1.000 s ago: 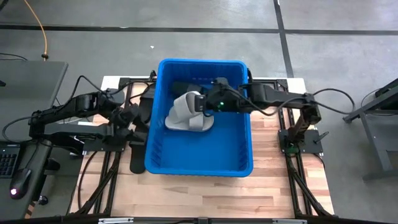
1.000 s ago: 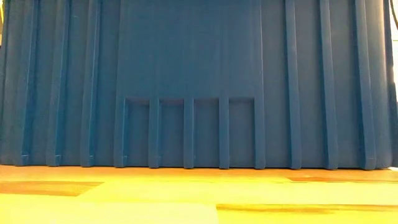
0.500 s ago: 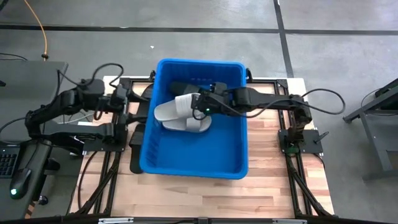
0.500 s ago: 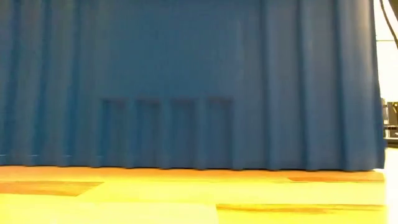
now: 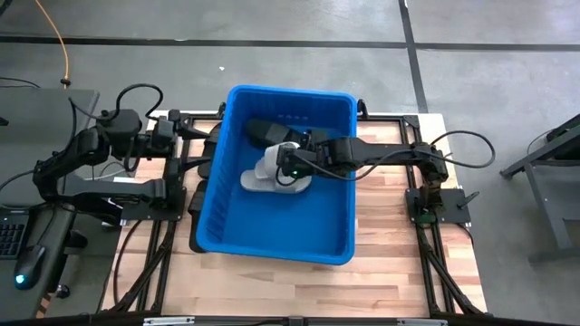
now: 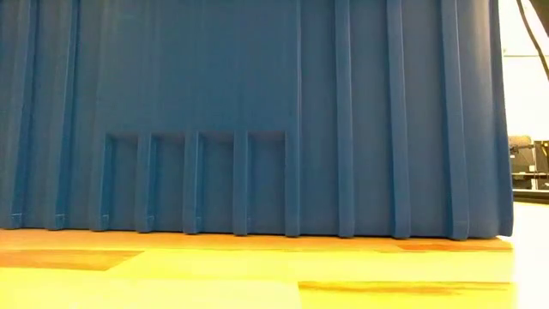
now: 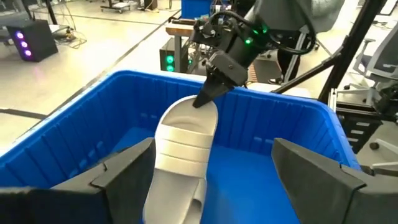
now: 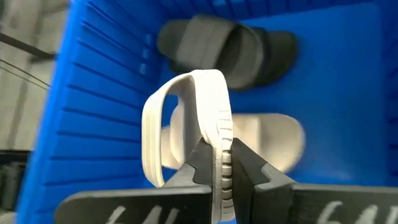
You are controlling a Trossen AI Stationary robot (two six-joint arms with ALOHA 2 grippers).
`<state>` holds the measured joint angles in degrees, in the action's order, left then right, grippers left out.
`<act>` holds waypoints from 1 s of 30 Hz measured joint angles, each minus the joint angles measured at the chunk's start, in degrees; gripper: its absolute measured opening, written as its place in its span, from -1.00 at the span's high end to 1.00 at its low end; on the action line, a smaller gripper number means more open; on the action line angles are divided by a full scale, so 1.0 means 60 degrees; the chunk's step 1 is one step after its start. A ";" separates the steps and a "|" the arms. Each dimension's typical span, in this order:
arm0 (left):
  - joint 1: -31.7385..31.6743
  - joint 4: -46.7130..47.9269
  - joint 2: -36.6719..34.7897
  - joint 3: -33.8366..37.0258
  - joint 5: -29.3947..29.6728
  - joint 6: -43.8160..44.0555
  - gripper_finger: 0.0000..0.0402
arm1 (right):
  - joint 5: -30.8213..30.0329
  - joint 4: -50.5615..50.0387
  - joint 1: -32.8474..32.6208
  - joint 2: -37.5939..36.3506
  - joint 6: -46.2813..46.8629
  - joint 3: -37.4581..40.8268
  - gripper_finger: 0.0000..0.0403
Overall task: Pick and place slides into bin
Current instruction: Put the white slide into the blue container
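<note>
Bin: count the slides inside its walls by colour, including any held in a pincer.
Black: 1, the black slide.
White: 2, the lying slide on the bin floor and the held slide in the right pincer.
Total: 3.

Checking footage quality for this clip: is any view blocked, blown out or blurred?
Low view: the bin wall fills the frame, the room at right blown out. High view: evenly lit, sharp. Left wrist view: own fingers soft, the white slide clear. Right wrist view: the held slide sharp, the black slide soft.
</note>
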<state>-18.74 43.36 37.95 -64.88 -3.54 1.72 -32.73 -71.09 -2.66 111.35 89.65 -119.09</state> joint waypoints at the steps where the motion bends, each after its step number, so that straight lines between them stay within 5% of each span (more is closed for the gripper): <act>1: 0.0000 0.0009 0.0023 0.0000 0.0004 0.0000 -0.54 | -0.0106 0.0222 0.0001 0.0025 -0.0021 0.0000 1.00; 6: 0.0000 0.0021 0.0033 0.0000 0.0006 0.0000 -0.54 | -0.0167 0.0838 0.0071 0.0102 -0.0311 -0.0015 1.00; 25: 0.0000 0.0017 0.0022 0.0000 0.0029 0.0080 -0.54 | 0.2648 -0.0456 0.0595 0.2803 -0.1555 -0.0010 1.00; 30: 0.0000 0.0017 0.0026 0.0000 0.0028 0.0256 -0.54 | 0.3021 -0.0575 0.0888 0.2857 -0.2477 -0.0018 0.78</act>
<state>-18.74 43.46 38.11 -64.88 -3.37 3.25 -14.60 -74.54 2.67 128.50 74.79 -119.20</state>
